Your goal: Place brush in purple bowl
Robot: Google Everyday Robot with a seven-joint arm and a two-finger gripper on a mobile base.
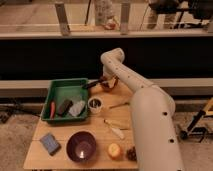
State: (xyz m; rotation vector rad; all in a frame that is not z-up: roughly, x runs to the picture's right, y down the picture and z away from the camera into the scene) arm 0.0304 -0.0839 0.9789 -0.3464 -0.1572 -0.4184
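Observation:
The brush, slim with a black handle, lies slanted between the green tray's far right corner and the reddish-brown bowl at the back of the table. My gripper is at the brush's right end, over the left rim of that bowl. The purple bowl, wide, dark and glossy, sits at the table's front, well in front of the gripper. The arm runs up from the lower right and bends down to the gripper.
The green tray at the left holds a red tool, a black block and a grey item. A small white cup stands beside it. A cream utensil, a thin stick, an orange fruit and a blue sponge lie on the wooden table.

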